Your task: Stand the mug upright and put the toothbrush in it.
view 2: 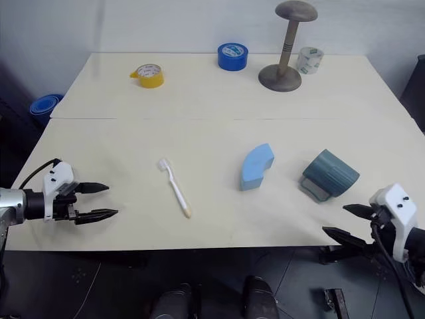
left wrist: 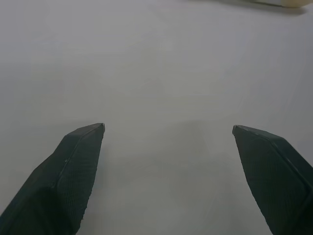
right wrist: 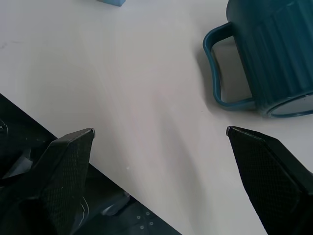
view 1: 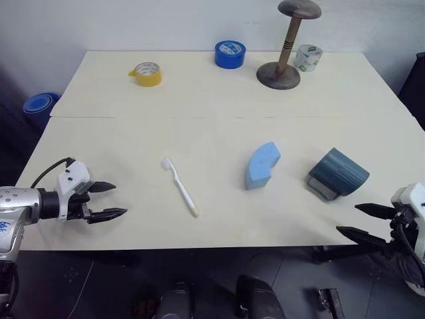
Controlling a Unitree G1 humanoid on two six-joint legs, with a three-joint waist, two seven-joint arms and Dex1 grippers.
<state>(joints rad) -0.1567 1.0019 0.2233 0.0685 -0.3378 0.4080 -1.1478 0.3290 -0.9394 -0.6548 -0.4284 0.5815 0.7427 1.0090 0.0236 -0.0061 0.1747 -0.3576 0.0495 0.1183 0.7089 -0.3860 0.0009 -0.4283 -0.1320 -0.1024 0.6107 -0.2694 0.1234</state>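
With both pincers spread and empty, I judged my right gripper (view 1: 362, 221) should grasp the mug (view 1: 338, 173) (on its side near the table's (view 1: 199, 93) right front edge) and tip it upright, the toothbrush (view 1: 180, 186) lying mid-table nearer my left gripper (view 1: 108, 201).

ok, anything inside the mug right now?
Can't tell. The mug lies on its side on the table, mouth turned away from the head camera, so its interior is hidden. The toothbrush is clearly not in it; it lies flat on the table, apart.
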